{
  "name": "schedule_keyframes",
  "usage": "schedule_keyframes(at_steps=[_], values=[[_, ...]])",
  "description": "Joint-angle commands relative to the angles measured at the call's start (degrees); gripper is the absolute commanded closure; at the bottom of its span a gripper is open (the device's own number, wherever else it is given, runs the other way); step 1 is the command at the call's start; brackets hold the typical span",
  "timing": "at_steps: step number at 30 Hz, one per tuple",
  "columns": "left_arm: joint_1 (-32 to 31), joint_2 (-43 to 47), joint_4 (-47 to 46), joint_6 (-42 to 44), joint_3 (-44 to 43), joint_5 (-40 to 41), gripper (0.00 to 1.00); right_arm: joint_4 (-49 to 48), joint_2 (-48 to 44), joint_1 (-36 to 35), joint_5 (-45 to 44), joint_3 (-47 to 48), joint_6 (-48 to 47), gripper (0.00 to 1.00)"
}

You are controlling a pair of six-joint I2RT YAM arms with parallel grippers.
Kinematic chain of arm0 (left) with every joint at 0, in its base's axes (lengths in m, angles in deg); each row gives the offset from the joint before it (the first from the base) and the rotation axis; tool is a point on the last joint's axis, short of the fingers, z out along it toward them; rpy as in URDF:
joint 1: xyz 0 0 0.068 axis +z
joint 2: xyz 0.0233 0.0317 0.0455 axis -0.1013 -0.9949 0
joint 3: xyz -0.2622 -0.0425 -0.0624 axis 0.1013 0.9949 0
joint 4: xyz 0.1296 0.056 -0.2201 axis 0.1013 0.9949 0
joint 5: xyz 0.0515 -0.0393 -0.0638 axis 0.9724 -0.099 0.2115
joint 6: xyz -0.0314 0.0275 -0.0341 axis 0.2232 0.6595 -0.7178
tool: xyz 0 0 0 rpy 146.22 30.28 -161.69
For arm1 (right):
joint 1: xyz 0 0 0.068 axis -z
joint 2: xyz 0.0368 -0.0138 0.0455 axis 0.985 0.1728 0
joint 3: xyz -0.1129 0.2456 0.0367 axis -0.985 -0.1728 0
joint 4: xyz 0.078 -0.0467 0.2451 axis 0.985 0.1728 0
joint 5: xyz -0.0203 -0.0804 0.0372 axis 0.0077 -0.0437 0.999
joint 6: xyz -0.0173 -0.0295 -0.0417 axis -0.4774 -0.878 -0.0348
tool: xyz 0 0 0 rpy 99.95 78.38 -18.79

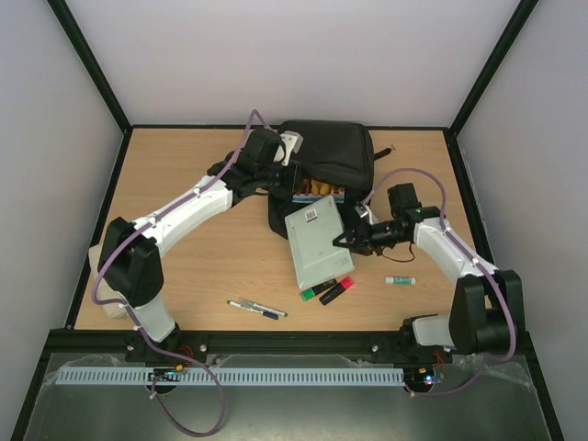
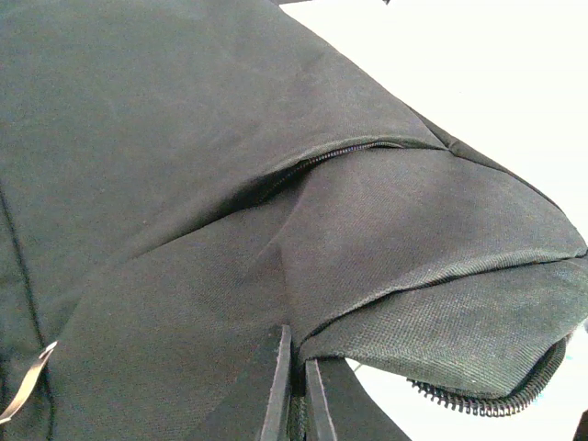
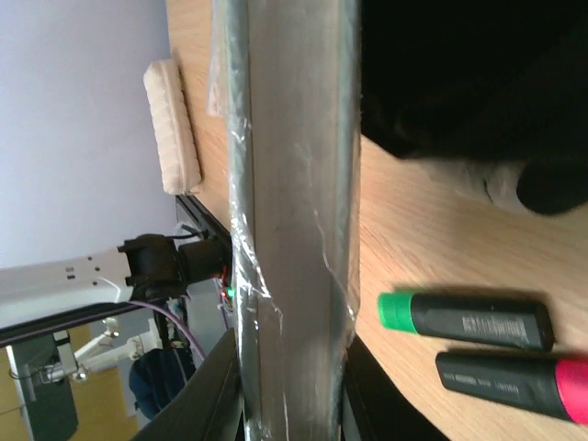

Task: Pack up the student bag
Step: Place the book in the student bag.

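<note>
The black student bag lies at the back middle of the table, its mouth facing the arms. My left gripper is shut on the bag's upper fabric flap and holds the mouth open; something yellow shows inside. My right gripper is shut on a grey plastic-wrapped book, tilted, with its far end at the bag's mouth. In the right wrist view the book fills the space between my fingers.
A green highlighter and a pink highlighter lie just in front of the book. A pen lies near the front middle. A small white tube lies at the right. A beige pencil case lies far left.
</note>
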Motion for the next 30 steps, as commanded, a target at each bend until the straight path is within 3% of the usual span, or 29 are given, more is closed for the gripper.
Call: schedule_keyframes(at_steps=[1, 9, 16, 25, 27, 30], values=[[0.26, 3.28, -4.83, -1.64, 0.31, -1.44, 0.98, -4.56, 2.84, -0.23, 7.82, 5.3, 2.54, 0.99], [0.27, 2.17, -3.75, -1.81, -0.46, -1.55, 0.98, -8.87, 4.2, 2.62, 4.62, 5.7, 9.34, 0.99], [0.24, 2.41, -3.92, -1.9, -0.07, -1.95, 0.98, -18.9, 6.91, 3.96, 4.3, 5.18, 19.27, 0.99], [0.25, 2.03, -3.9, -1.99, -0.12, -3.23, 0.98, -23.1, 14.21, 3.96, 1.83, 8.08, 22.66, 0.99], [0.27, 2.01, -3.95, -1.99, -0.17, -3.4, 0.98, -22.32, 15.58, 3.96, 1.0, 8.69, 21.99, 0.92], [0.28, 1.93, -3.77, -1.99, -0.18, -3.55, 0.98, -18.72, 16.17, 3.87, -2.61, 9.13, 18.32, 0.62]])
